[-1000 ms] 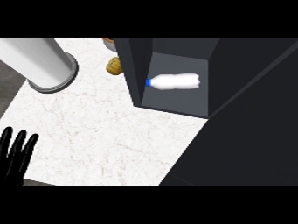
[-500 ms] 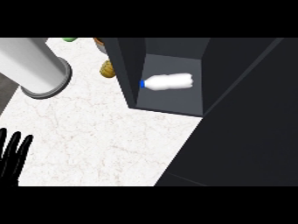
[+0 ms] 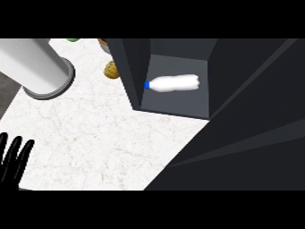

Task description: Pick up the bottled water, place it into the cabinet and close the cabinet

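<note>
Head view, looking steeply down. The bottled water [image 3: 174, 83] lies on its side on the floor of the dark cabinet [image 3: 181, 109], blue cap pointing left, close to the cabinet's left wall. The bottle is white and sits roughly mid-depth in the open compartment. No hand touches it.

The left hand [image 3: 6, 161] shows at the lower left edge, fingers straight and spread, pointing up, holding nothing; it rests over the near left corner of the counter [image 3: 95, 138], well apart from the cabinet. A pale grey column stands at the upper left of the view, its round base on the counter's far left part; the right hand does not show.

A large dark panel [image 3: 254, 147] fills the right and near right of the view. A yellowish item [image 3: 112, 70] sits on the counter just left of the cabinet's left wall. A green item [image 3: 73, 40] shows at the far edge.
</note>
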Robot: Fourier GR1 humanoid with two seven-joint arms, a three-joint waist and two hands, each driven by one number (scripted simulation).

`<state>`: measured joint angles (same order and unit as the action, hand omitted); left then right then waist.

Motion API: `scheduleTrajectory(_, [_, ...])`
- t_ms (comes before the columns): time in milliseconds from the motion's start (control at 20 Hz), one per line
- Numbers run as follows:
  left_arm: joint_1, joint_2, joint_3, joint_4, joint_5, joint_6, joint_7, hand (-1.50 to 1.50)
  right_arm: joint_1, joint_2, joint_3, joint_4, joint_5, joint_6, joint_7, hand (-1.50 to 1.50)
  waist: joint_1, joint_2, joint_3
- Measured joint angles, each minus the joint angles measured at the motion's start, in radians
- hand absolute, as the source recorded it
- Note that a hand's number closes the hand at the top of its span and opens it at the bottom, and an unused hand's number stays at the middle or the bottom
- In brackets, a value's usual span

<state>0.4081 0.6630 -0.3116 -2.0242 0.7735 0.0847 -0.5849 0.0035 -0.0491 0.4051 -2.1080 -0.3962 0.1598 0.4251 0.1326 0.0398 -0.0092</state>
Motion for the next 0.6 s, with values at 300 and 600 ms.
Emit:
scheduleTrajectory(300, [-0.007,0.000,0.003,0.005,0.007,-0.017,0.003,-1.50,-0.293,0.037,-0.069,0.255,-0.013,-0.229,-0.013,1.50,0.013,-0.005,0.004])
scheduleTrajectory(600, [-0.024,-0.006,0.011,0.027,0.014,-0.026,0.011,-1.50,-0.601,0.042,-0.134,0.576,-0.083,-0.359,-0.066,1.50,-0.003,-0.011,0.010])
